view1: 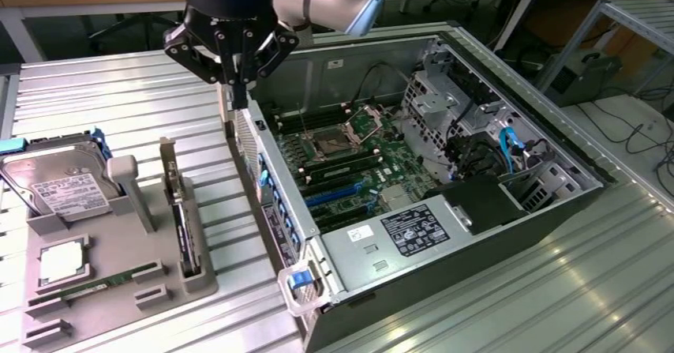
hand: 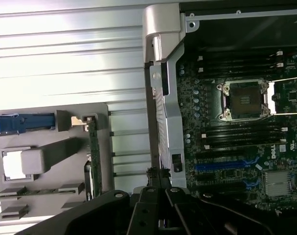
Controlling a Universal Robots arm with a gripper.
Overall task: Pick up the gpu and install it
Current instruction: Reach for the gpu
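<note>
Count: one computer case (view1: pixel 526 242), one tray (view1: pixel 118 252), one hard drive (view1: pixel 58 183), one graphics card (view1: pixel 180 211), one memory stick (view1: pixel 100 284), one processor chip (view1: pixel 63 260).

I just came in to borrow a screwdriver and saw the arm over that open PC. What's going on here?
A robot arm is working at fitting the gpu into the open computer case. Its gripper is shut, holds nothing that I can see, and hangs over the case wall nearest the grey tray. The gpu stands on edge in its slot in that tray, not far from the hard drive, so it has not been picked up yet.
</note>
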